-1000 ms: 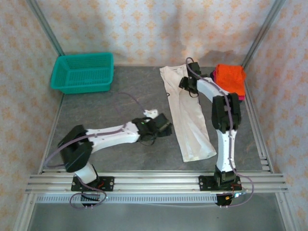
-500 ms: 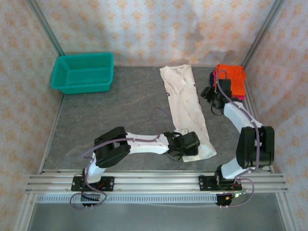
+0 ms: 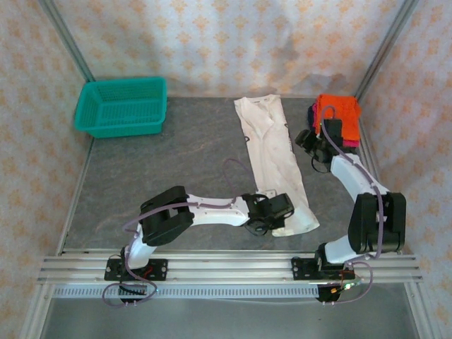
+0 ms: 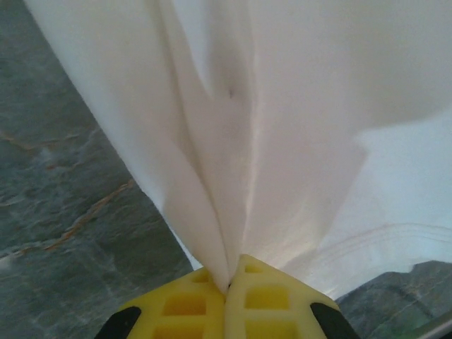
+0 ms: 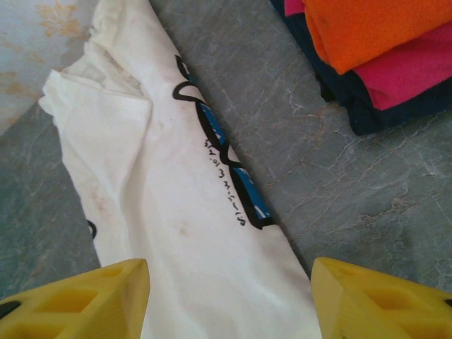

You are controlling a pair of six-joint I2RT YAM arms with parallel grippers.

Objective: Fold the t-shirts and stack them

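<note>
My right gripper [image 5: 229, 282] hangs over the white t-shirt [image 5: 141, 183], yellow fingers [image 5: 85, 300] spread wide. Blue lettering [image 5: 233, 176] runs along its 3 o'clock edge. At 2 o'clock on the grey table [image 5: 332, 191] sits a folded stack, well apart from it: orange shirt [image 5: 367, 28] over pink shirt [image 5: 417, 70] over dark shirt [image 5: 374, 116].

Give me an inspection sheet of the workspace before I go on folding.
surface: grey marbled tabletop, flat.
job's things: white t-shirt lies as a long strip mid-table; folded stack, orange over pink over dark, at far right.
clutter: teal basket at far left, apart from the shirts.
grippers: left gripper shut on the white t-shirt's near end; right gripper open above its printed edge, holding nothing.
cables: a loose loop rides on each arm.
surroundings: patterned walls; metal rail at near edge.
</note>
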